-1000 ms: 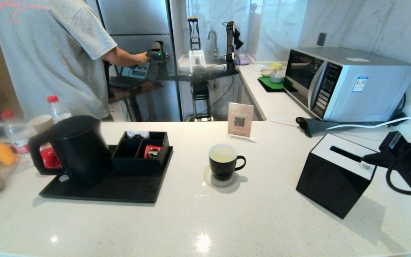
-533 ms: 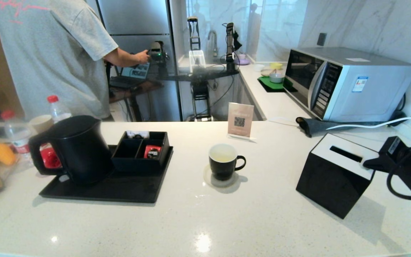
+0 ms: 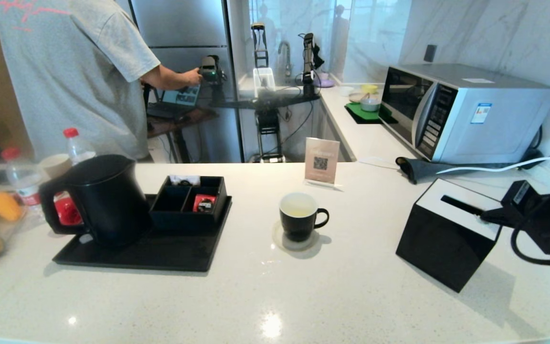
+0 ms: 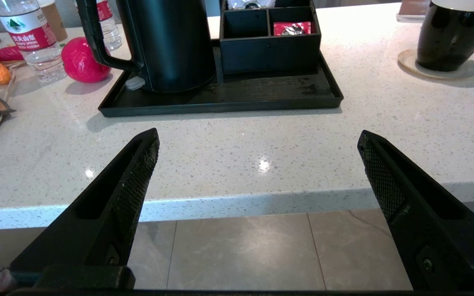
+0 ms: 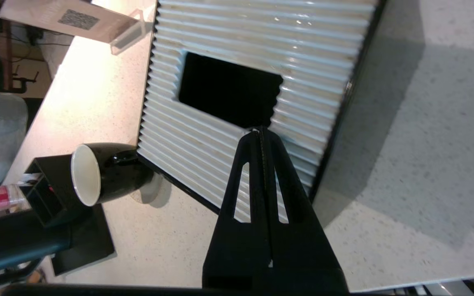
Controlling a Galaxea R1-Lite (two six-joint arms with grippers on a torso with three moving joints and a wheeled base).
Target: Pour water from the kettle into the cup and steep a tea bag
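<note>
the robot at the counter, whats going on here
Nothing is being held. The right end effector is shut and hangs over the slotted black box on the robot's right. The left end effector is open, off the counter's near edge, and out of the head view. The kettle stands on its black tray, and the cup sits on a coaster holding pale yellowish water. A red tea bag packet shows in the box on the tray. A person stands at the back, busy with other equipment.
</note>
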